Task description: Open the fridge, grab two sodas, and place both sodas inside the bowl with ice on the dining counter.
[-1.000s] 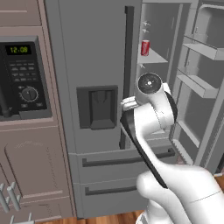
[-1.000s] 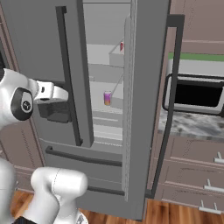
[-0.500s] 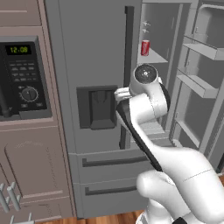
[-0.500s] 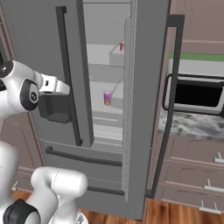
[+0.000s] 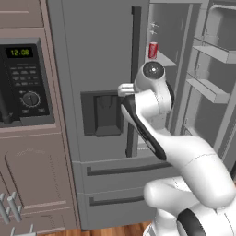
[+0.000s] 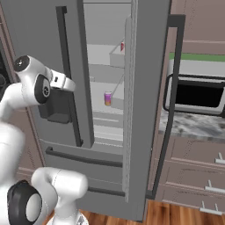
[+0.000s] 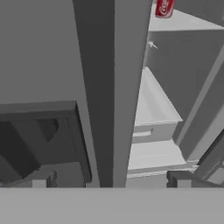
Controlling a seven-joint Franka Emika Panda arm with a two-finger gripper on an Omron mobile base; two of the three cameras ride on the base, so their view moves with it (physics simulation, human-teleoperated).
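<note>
Nearest, the fingers (image 7: 109,179) are standing wide apart and holding nothing, hovering in front of the dark handle (image 7: 107,87) of the closed left door. Beyond, the fridge (image 5: 101,55) is showing its right door (image 6: 147,88) already swung open, so the step in hand looks like reaching in for the first can. Deeper inside, the red soda (image 5: 153,50) is sitting on an upper shelf and the purple soda (image 6: 108,98) on a lower one. Next the hand probably needs to be swinging right, past the handle, into the opening.
</note>
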